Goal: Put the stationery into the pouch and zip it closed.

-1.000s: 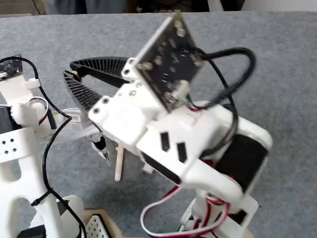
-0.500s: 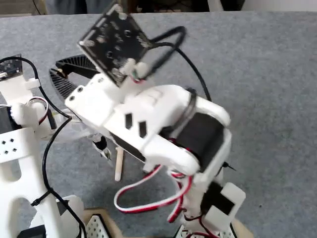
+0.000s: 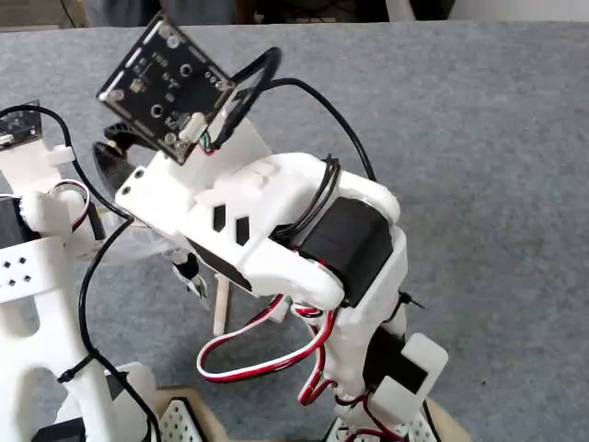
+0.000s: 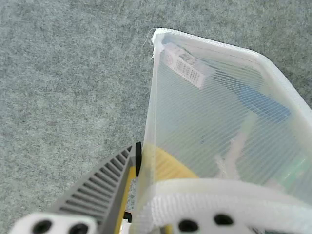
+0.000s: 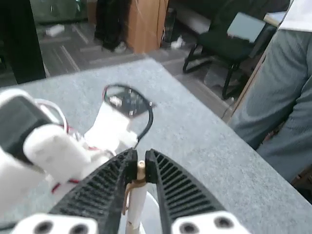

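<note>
Mesh pouch point(image 4: 204, 112), its wall pinched in the closed left gripper point(image 4: 141, 165) over the table point(image 3: 479, 138), already holds several items, one bearing a barcode label point(image 4: 187, 68) too small to read. The right gripper point(image 5: 139, 163) is clamped on a white pen point(image 5: 135, 200) held aloft. By my judgement that pen, the wooden stick point(image 3: 221, 308) on the table and the zipping are left to do.

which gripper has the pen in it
The right gripper: it is shut on a white pen with a gold tip. The left gripper holds the pouch by its edge instead.
</note>
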Action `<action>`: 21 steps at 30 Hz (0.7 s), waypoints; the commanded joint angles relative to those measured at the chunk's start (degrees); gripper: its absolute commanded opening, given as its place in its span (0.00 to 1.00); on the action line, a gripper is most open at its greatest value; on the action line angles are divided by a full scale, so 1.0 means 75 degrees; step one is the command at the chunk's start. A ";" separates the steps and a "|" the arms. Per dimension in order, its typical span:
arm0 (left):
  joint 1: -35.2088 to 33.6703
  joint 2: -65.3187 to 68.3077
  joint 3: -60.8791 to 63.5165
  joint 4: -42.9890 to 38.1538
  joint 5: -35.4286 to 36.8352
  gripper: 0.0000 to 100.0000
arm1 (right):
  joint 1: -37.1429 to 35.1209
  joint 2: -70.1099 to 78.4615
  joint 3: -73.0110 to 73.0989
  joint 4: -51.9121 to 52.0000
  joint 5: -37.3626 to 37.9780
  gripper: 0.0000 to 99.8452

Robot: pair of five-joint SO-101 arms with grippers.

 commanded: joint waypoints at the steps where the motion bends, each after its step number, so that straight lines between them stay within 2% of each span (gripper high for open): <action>1: -0.0018 0.0574 0.0733 -0.0070 -0.0012 0.03 | -0.0082 0.0100 -0.0111 0.0340 0.0176 0.01; 10: -0.0029 0.0574 0.0733 -0.0070 -0.0012 0.03 | -0.0574 0.0182 -0.0100 0.0563 0.0176 0.01; 21: -0.0029 0.0574 0.0733 -0.0070 -0.0012 0.03 | -0.0574 0.0182 -0.0100 0.0563 0.0117 0.02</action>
